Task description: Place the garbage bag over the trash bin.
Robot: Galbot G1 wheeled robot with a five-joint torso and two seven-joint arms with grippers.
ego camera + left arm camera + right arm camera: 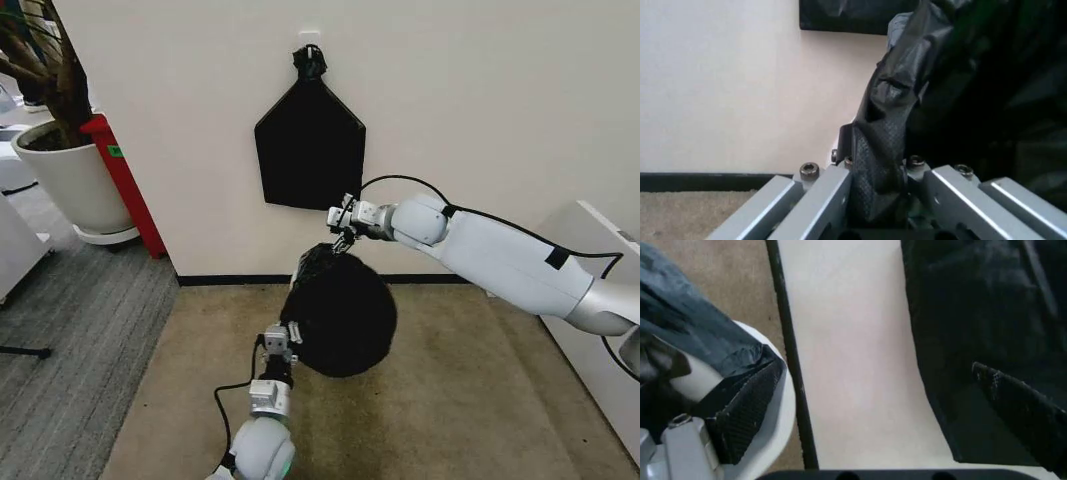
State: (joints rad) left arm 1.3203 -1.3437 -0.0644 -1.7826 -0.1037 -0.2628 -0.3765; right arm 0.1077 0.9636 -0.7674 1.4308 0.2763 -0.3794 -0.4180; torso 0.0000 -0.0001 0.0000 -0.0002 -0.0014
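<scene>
We look down at a tan carpet (450, 400) where it meets a cream wall (500, 120). The bag (340, 315) sits on the floor near the wall as a rounded, glossy black mass, draped over the bin (777, 425); in the right wrist view a curved white stretch of the bin's rim shows under the bag's rumpled edge. From the head view the bin itself is hidden beneath the plastic.

Our left gripper (278, 342) is at the bag's near-left side, and in the left wrist view one textured black finger (873, 165) lies flat against a fold of the bag. This gripper is closed on the plastic.

Our right arm (500, 255) reaches in from the right, and the right gripper (345, 222) is at the bag's far upper edge, just in front of the wall. Its two fingers stand well apart in the right wrist view: one finger (747, 405) rests on the bag edge at the bin's rim, the other (1027, 410) is out in front of the bundle (308, 140), so the gripper is open.

The bundle hangs flat on the wall above the bag, knotted at its top. A planter (70, 180) with a tree stands off to the left, beside a red post (125, 180).
</scene>
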